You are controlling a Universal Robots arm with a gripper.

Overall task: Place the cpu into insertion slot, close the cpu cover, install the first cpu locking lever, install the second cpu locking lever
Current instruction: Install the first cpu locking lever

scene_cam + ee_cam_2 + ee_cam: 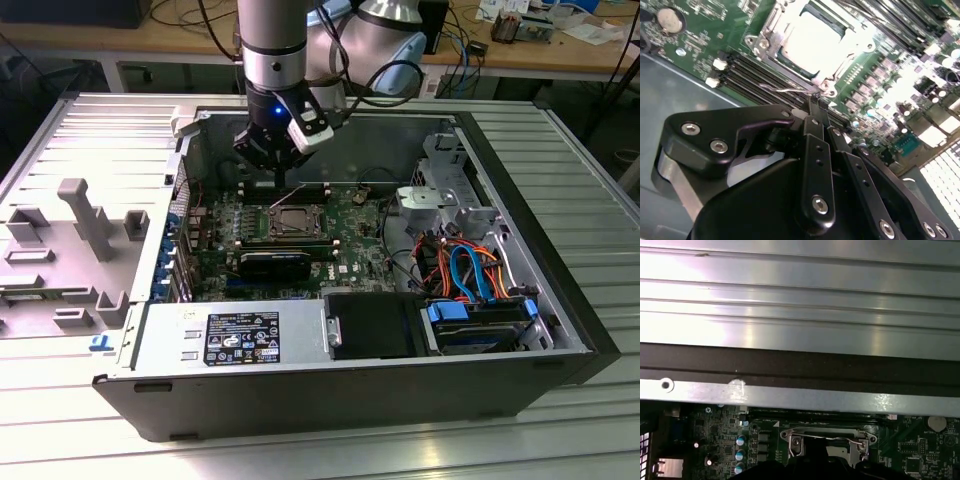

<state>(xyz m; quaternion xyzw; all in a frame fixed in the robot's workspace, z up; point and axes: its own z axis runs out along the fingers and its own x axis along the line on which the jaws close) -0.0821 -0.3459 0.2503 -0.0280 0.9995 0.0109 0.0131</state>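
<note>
Counting one cpu (812, 37), one cover (774, 36)

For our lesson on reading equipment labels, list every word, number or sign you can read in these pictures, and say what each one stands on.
Black label on the grey power supply box: white print and symbols, too small to read.
Green circuit board: white markings, too blurred to read.
Nothing else carries readable text.
</note>
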